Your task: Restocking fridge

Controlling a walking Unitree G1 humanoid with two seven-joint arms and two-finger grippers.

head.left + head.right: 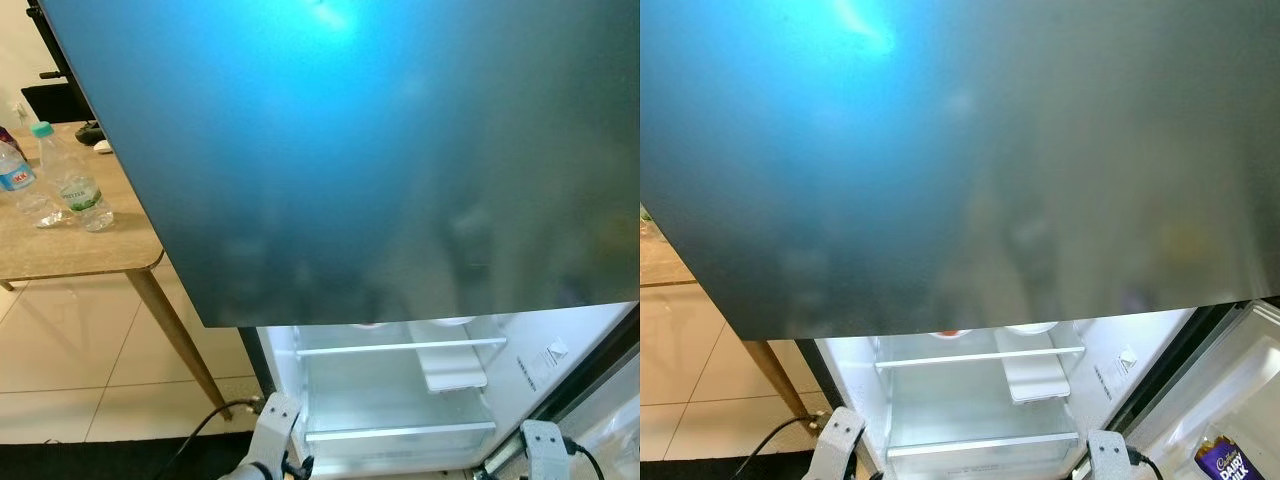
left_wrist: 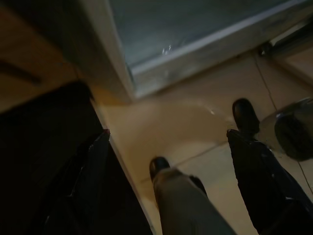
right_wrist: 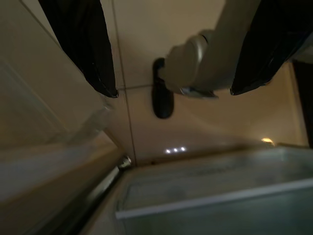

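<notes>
A fridge stands right before me, its dark glossy upper door [image 1: 380, 150] shut. Below it the lit lower compartment [image 1: 400, 395] is open, with a glass shelf [image 1: 400, 347] and a small white tray [image 1: 455, 372] inside. The open lower door at the right holds a purple chocolate bar [image 1: 1225, 462] in its rack. Two clear water bottles [image 1: 75, 185] stand on a wooden table [image 1: 60, 255] at the left. Both white arms [image 1: 275, 425] hang low in front of the fridge. My left gripper [image 2: 168, 134] and right gripper [image 3: 172, 92] are open over the floor, holding nothing.
The table's slanted leg [image 1: 180, 335] stands close to the fridge's left side. A black cable [image 1: 200, 425] hangs from my left wrist above the floor. A person's feet [image 2: 159, 166] stand on the tiles below the grippers.
</notes>
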